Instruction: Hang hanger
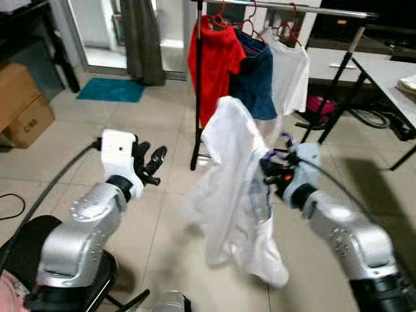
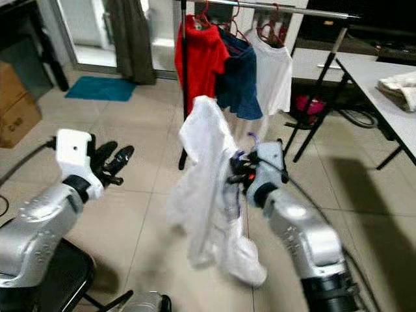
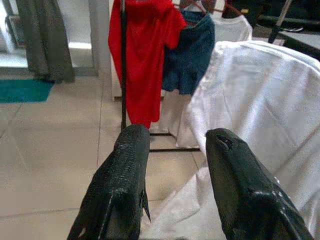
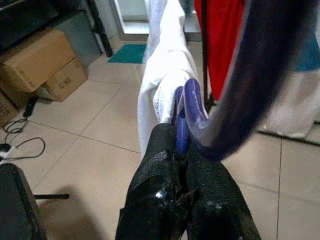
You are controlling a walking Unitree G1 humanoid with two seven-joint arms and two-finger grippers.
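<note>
Over on the left, two cardboard boxes (image 1: pixel 19 104) sit on the tiled floor (image 1: pixel 149 130), with a teal mat (image 1: pixel 112 90) and a dark curtain (image 1: pixel 142 39) further back by the doorway. Nearer in, the left pincer (image 1: pixel 155 166) is raised at mid-height with its two black fingers (image 3: pixel 125 185) spread apart and nothing between them; it points toward the white shirt (image 1: pixel 234 195), which hangs just beside it without touching. That shirt is draped on a purple hanger (image 4: pixel 192 107), held up in the air in front of the clothes rack (image 1: pixel 286 8) and apart from the rail. The right pincer (image 1: pixel 268 170) is clamped tight on the hanger near its hook, the fingers pressed together around the purple plastic, and the shirt falls loosely below and to the left of it. Behind, a red shirt (image 1: pixel 214 62), a dark blue garment (image 1: pixel 255 78) and a white T-shirt (image 1: pixel 290 75) hang side by side on red hangers from the rail. Far right, a pale tabletop (image 1: pixel 390 75) on dark legs carries a folded cloth (image 2: pixel 400 88) at its edge.
</note>
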